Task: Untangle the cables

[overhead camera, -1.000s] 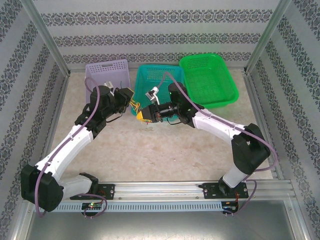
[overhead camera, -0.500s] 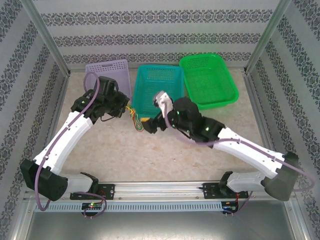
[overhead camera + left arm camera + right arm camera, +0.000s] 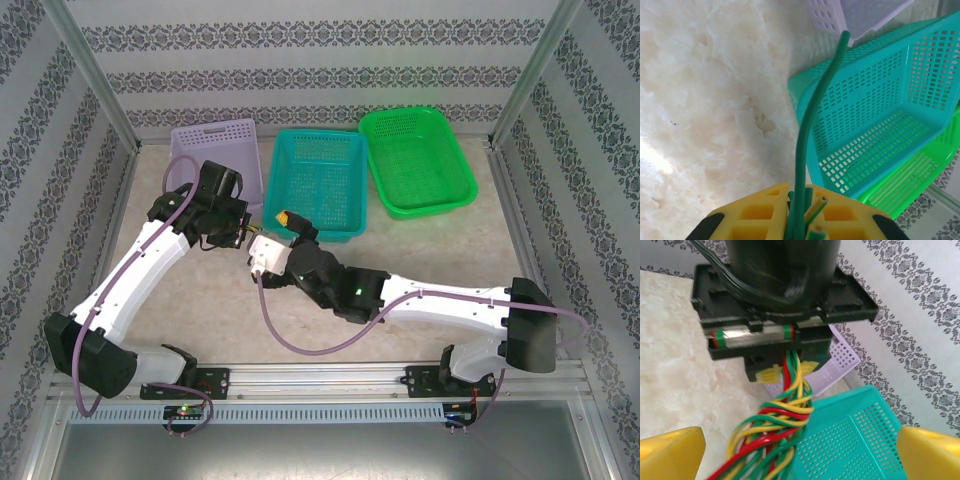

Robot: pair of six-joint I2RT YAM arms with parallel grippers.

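Observation:
The cables (image 3: 785,415) are a twisted bundle of red, yellow and green wires. My left gripper (image 3: 790,371) is shut on their upper end, and the bundle hangs down from it. Seen from the left wrist, the yellow fingers (image 3: 760,210) pinch green and yellow-green wire ends, and one long green cable (image 3: 812,115) sticks out past them. My right gripper (image 3: 800,440) is open, its yellow fingers (image 3: 670,452) spread wide on either side of the bundle. From above, my left gripper (image 3: 247,226) and right gripper (image 3: 288,222) sit close together in front of the teal basket (image 3: 320,180).
A purple basket (image 3: 215,140), the teal basket and a green basket (image 3: 415,160) stand in a row at the back. The right arm (image 3: 430,300) lies low across the table's middle. Patterned walls enclose the sides and back.
The right arm has turned its gripper almost on the spot, and the gripper has gone from shut to open. The left gripper has shifted slightly left, still gripping the cables.

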